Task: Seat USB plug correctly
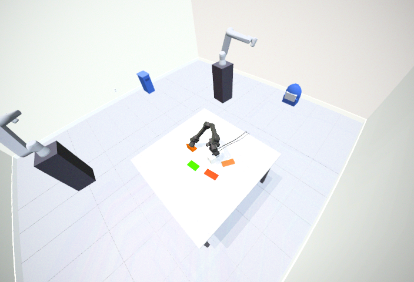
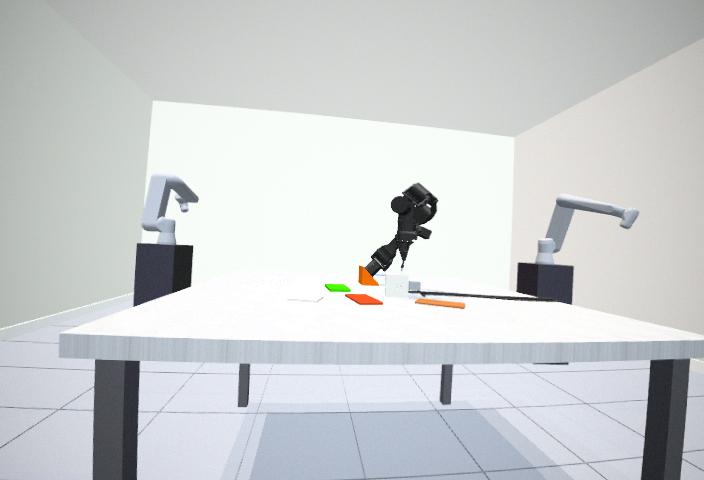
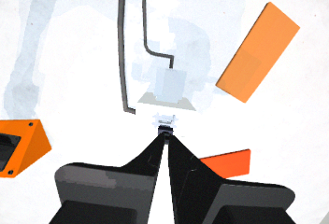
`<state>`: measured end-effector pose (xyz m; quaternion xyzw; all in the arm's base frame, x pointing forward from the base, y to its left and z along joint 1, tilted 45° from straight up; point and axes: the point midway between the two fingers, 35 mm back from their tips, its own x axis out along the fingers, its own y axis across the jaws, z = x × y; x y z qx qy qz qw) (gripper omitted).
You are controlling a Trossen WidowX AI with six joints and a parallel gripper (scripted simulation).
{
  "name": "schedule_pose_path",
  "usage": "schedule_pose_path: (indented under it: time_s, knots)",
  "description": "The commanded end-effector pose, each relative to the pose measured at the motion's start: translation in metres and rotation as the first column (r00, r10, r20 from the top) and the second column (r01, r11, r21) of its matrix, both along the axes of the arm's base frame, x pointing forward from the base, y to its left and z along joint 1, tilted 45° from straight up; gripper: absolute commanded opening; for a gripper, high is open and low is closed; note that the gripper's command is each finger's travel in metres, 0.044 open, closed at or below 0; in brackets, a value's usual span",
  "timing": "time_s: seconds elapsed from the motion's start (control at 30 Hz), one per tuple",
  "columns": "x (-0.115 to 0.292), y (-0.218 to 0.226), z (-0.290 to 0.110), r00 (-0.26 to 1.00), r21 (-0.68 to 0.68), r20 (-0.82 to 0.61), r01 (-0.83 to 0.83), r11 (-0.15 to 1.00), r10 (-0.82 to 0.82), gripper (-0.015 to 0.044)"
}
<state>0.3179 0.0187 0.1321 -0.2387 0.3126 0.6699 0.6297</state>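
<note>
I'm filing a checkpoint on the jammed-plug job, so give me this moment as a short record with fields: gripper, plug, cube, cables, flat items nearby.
gripper: the gripper points down, shut on the USB plug
plug: small, pale, at the fingertips; whether it is seated cannot be told
power cube: white power cube directly under the gripper
cables: two dark cables run across the table
flat items: green tile, red tile, orange tile, all lying flat
arm base: orange mount
</note>
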Motion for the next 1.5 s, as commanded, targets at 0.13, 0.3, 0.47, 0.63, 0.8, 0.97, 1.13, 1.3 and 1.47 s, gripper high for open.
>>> schedule_pose_path:
  time_s: [0.13, 0.3, 0.47, 0.63, 0.8, 0.97, 1.13, 1.3, 1.47]
  knots:
    - [-0.0002, 0.0018, 0.0001, 1.000, 0.004, 0.007, -0.005, 1.000, 0.005, 0.0000]
    - [-0.0002, 0.0026, 0.0001, 1.000, 0.004, 0.010, -0.007, 1.000, 0.007, 0.0000]
    - [-0.0003, 0.0033, -0.0001, 1.000, 0.004, 0.011, -0.008, 1.000, 0.008, 0.0000]
    - [-0.0003, 0.0037, -0.0005, 1.000, 0.004, 0.011, -0.008, 1.000, 0.008, 0.0000]
    - [-0.0004, 0.0041, -0.0010, 1.000, 0.004, 0.011, -0.008, 1.000, 0.008, 0.0000]
    - [-0.0004, 0.0045, -0.0014, 1.000, 0.004, 0.011, -0.008, 1.000, 0.008, 0.0000]
    - [-0.0005, 0.0050, -0.0018, 1.000, 0.005, 0.011, -0.008, 1.000, 0.008, 0.0000]
    - [-0.0005, 0.0054, -0.0022, 1.000, 0.005, 0.011, -0.008, 1.000, 0.008, 0.0000]
    - [-0.0006, 0.0058, -0.0026, 1.000, 0.005, 0.011, -0.008, 1.000, 0.008, 0.0000]
